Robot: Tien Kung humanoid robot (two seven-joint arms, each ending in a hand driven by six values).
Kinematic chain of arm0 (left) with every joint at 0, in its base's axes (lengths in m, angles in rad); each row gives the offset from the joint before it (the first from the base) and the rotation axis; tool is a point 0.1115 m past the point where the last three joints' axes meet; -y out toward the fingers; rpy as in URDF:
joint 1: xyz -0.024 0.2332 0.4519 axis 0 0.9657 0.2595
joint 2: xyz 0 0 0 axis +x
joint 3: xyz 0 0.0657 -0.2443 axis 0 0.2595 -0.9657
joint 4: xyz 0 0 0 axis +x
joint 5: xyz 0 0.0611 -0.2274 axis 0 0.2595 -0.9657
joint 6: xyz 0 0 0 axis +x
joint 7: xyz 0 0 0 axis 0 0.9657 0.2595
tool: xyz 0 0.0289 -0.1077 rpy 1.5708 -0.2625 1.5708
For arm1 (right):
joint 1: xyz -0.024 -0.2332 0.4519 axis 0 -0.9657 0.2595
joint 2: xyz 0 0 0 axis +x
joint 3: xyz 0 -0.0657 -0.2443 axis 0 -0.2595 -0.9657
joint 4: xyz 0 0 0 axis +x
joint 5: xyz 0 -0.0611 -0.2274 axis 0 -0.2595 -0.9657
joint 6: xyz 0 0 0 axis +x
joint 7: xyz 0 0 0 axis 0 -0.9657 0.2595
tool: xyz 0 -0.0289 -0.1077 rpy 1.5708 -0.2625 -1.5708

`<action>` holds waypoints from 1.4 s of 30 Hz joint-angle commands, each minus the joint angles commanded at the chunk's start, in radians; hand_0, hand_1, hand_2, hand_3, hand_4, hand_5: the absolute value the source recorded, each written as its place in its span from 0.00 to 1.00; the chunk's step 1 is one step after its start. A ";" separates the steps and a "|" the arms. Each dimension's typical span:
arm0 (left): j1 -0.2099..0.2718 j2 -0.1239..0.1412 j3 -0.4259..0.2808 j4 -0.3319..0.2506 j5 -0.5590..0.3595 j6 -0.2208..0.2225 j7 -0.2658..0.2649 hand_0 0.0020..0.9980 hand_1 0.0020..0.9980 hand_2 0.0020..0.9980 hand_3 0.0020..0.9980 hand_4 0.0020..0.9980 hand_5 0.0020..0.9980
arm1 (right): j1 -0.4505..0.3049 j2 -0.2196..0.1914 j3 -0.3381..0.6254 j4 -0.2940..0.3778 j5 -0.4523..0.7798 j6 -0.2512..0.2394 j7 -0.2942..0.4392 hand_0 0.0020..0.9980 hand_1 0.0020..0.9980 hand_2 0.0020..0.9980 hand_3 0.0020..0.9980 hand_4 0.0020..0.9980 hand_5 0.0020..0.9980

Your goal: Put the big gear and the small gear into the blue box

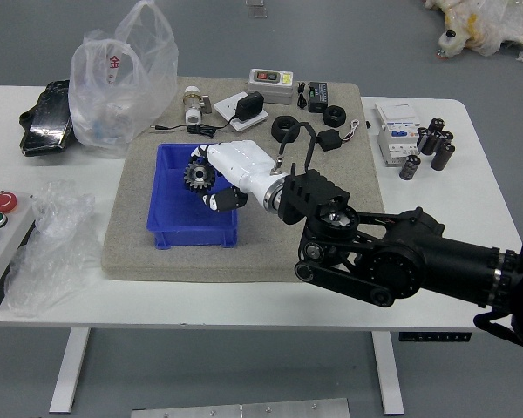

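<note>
"Over the blue box (192, 236), what is the right hand (247, 171) doing?"

"It's clamped on the big gear (200, 175), with the toothed face turned up toward the camera."

"Is the gear touching the bottom?"

"I can't tell. It's within the box's outline, toward the far half, and the hand reaches across the box's right wall to get there."

"And the small gear?"

"Can't see it. The hand and what it holds cover part of the inside."

"Where's the box, then?"

"On the grey mat (126, 248), toward the mat's left edge. The mat lies on the white desk (200, 305)."

"What's around it?"

"A plastic bag (126, 96) by the desk's far left corner, crumpled clear wrap (59, 239) between the mat and a button panel (4, 248) at the left edge. Near the far right corner, a white carton (399, 139), with black cylinders (443, 155) just beside it."
</note>
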 joint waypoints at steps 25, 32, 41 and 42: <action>-0.002 0.001 -0.004 -0.001 0.005 0.000 0.003 0.65 0.54 0.56 0.70 0.67 0.35 | -0.035 0.011 0.038 -0.015 -0.018 0.053 -0.039 0.68 0.85 0.89 0.97 0.77 0.33; -0.003 0.001 -0.003 0.000 0.003 0.001 0.002 0.65 0.54 0.56 0.70 0.67 0.35 | -0.043 0.004 0.065 -0.016 -0.012 0.007 -0.032 0.67 0.84 0.88 0.95 0.71 0.28; -0.002 0.000 0.001 0.000 -0.005 0.002 -0.001 0.65 0.54 0.56 0.70 0.67 0.35 | -0.122 -0.084 0.239 0.014 0.168 -0.113 0.091 0.64 0.79 0.83 0.90 0.71 0.31; -0.002 0.000 0.003 0.000 -0.008 0.003 -0.002 0.65 0.54 0.56 0.70 0.67 0.35 | -0.141 -0.097 0.265 0.019 0.197 -0.124 0.115 0.64 0.79 0.83 0.90 0.71 0.31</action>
